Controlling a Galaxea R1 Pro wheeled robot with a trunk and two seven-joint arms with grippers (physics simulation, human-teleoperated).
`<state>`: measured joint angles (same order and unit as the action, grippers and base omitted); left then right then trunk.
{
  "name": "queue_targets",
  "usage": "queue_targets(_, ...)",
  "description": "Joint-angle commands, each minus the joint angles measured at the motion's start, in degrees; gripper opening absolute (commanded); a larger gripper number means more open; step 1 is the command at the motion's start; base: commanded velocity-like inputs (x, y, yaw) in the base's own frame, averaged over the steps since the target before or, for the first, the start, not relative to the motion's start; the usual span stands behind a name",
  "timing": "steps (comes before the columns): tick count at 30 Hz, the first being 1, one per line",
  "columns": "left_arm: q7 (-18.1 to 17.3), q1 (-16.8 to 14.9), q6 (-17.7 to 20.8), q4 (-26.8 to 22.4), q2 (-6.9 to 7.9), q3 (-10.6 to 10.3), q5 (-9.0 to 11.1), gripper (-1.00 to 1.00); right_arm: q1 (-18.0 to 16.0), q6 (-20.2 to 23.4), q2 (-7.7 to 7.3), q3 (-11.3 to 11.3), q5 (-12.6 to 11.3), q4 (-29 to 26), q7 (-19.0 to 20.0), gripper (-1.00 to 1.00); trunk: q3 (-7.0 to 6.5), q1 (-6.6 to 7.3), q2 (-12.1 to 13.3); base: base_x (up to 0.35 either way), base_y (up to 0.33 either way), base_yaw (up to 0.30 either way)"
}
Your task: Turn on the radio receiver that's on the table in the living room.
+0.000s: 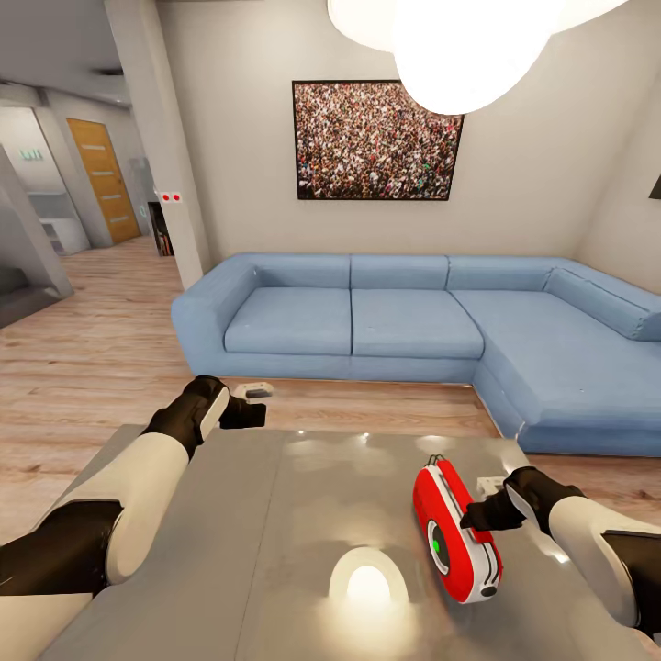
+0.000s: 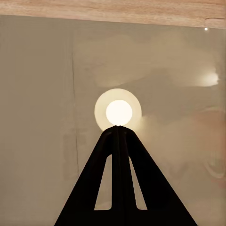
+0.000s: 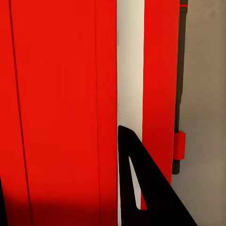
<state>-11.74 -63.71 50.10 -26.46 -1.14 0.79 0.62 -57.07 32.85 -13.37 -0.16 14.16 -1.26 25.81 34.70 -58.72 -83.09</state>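
right gripper [image 1: 476,517] pressed against radio receiver's [image 1: 454,532] side, fingers look together, grasp unclear. left gripper [image 2: 118,128] fully closed, empty, over table [image 1: 275,514]. glossy grey top reflects lamp; blue sofa [image 1: 413,321], crowd picture [image 1: 376,140] behind. radio at table's right, green dial facing left, long axis running away from robot

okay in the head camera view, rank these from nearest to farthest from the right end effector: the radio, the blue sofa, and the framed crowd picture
1. The radio receiver: right at the right end effector, on the table.
2. The blue sofa: beyond the table's far edge, on the floor.
3. The framed crowd picture: on the wall above the sofa, farthest.
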Motion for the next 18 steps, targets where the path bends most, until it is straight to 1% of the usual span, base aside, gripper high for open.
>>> queue_targets(1, 0.01, -0.01, -0.01, 0.01, 0.0, 0.0, 0.0, -1.0, 0.03, 0.11, 0.01, -0.37, -0.36, -0.01, 0.03, -1.0, 0.01, -0.01, 0.01, 0.0, 0.0, 0.0)
queue_targets(10, -0.02, -0.01, -0.01, 0.01, 0.0, 0.0, 0.0, -1.0, 0.03, 0.09, 0.06, -0.37, -0.36, 0.03, 0.03, -1.0, 0.01, -0.01, 0.01, 0.0, 0.0, 0.0)
queue_targets(11, -0.02, -0.01, -0.01, 0.01, 0.0, 0.0, 0.0, -1.0, 0.03, -0.02, 0.07, -0.35, -0.36, 0.03, 0.03, 1.0, 0.01, -0.01, 0.01, 0.0, 0.0, 0.0)
queue_targets(18, -0.03, 0.46, -0.01, -0.04, 0.0, 0.03, 0.0, -1.0, 0.03, -0.97, 0.07, -0.36, -0.36, 0.03, 0.03, 1.0, 0.01, -0.01, 0.01, 0.0, 0.0, 0.0)
